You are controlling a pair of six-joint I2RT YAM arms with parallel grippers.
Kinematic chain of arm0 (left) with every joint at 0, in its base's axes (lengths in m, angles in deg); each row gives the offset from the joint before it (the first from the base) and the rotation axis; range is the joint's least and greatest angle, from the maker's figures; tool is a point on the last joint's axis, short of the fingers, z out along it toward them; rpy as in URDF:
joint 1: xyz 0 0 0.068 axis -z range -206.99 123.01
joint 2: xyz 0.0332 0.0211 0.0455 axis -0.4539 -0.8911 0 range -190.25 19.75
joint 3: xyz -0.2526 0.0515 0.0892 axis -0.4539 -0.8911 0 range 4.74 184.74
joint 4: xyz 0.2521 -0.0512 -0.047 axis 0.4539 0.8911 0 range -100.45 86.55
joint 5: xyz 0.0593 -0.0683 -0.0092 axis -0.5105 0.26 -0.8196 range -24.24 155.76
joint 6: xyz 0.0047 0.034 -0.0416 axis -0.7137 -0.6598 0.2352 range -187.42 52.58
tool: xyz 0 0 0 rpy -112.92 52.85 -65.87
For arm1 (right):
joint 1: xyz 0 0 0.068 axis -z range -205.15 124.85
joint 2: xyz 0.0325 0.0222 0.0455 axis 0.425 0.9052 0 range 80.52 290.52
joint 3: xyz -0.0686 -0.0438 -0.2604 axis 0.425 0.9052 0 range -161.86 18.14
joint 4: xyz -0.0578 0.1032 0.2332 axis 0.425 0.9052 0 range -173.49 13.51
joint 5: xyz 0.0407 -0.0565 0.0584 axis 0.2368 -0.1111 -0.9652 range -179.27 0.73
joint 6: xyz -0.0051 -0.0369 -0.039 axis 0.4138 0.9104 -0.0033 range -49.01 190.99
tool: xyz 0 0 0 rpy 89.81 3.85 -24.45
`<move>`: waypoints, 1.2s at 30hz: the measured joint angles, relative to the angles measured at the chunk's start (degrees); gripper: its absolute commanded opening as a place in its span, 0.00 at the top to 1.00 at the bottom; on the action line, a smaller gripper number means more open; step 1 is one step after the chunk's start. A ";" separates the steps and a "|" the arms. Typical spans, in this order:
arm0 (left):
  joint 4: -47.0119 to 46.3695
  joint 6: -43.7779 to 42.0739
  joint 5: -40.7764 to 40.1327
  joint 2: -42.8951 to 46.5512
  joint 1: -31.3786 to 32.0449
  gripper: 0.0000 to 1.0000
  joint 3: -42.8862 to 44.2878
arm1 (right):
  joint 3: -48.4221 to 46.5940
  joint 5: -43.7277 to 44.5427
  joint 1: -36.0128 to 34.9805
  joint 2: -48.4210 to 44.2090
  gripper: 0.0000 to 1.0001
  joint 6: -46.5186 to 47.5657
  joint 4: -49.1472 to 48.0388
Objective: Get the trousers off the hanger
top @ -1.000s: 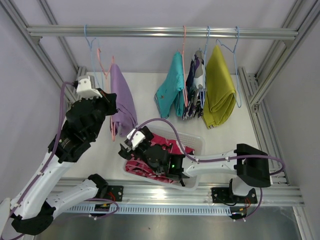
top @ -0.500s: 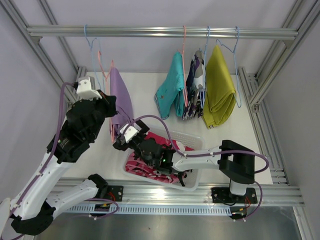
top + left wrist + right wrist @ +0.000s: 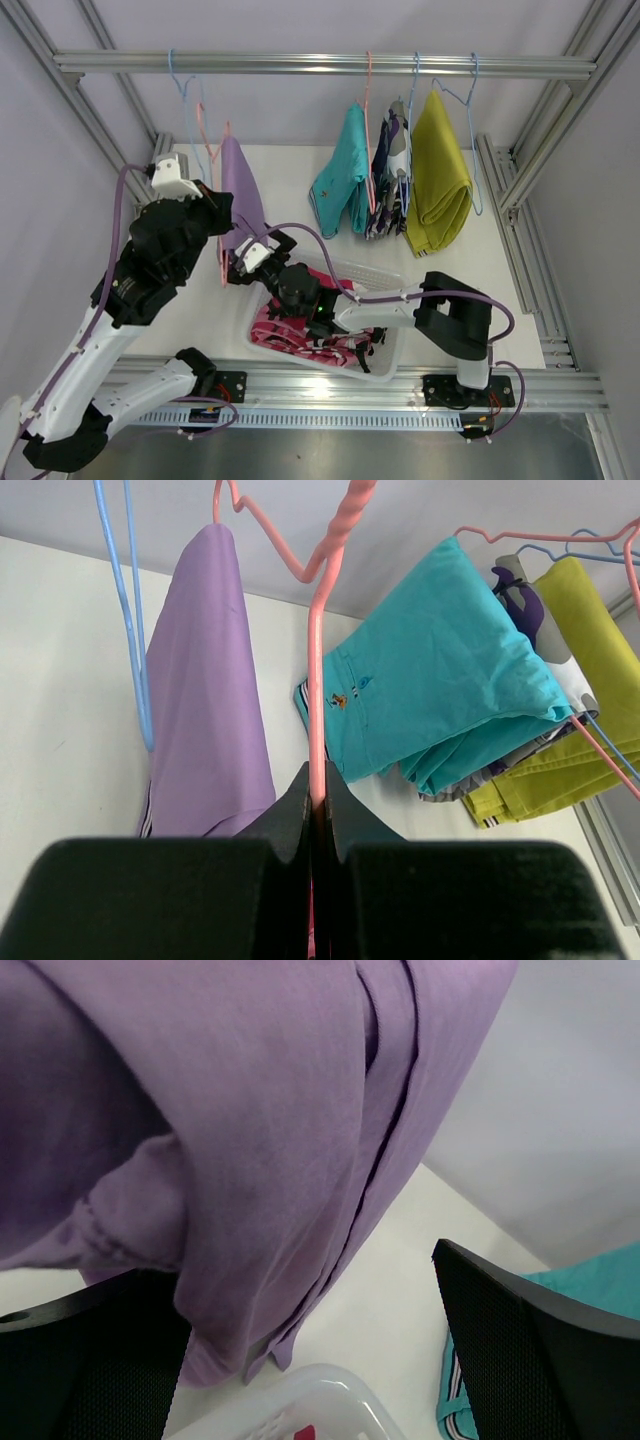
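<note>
Swings the right gripper (image 3: pixel 243 262) out from over the white basket (image 3: pixel 385 272) toward ten o'clock across the last second, ending just under the lower fold of the lilac trousers (image 3: pixel 240 185). Holds its jaws fully apart, one finger at either edge of the right wrist view, with lilac cloth filling the space above them and nothing pinched yet. Cannot tell whether the cloth touches a finger.

Keeps the left gripper (image 3: pixel 318 800) clamped on the wire of the pink hanger (image 3: pixel 318 680), unchanged over that second, bracing it below the rail (image 3: pixel 300 64) at ten o'clock of the top view. Leaves the lilac trousers draped over that hanger, hanging down toward six o'clock.

Shows one pair as done: pink-red patterned trousers (image 3: pixel 290 335) already lying in the basket at six o'clock. Marks the lilac pair as next, judging by the approach: hanger steadied on one side, open jaws arriving at the hem on the other. Probably calls for closing on the cloth and drawing it down and off toward the basket.

Leaves three more hanging at one o'clock: teal trousers (image 3: pixel 345 185), camouflage trousers (image 3: pixel 388 190) and mustard trousers (image 3: pixel 438 180), all well apart from both grippers. Risks tugging the hanger askew if the cloth snags on the wire.
</note>
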 measured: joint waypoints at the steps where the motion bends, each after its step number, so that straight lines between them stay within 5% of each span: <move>1: 0.04 0.07 0.48 0.00 -0.42 0.99 0.00 | -0.09 -0.20 0.17 0.07 0.01 0.20 0.02; 36: 0.76 1.42 5.64 0.00 -5.29 0.99 0.11 | 8.57 -2.54 -1.49 -6.78 0.01 -10.88 4.76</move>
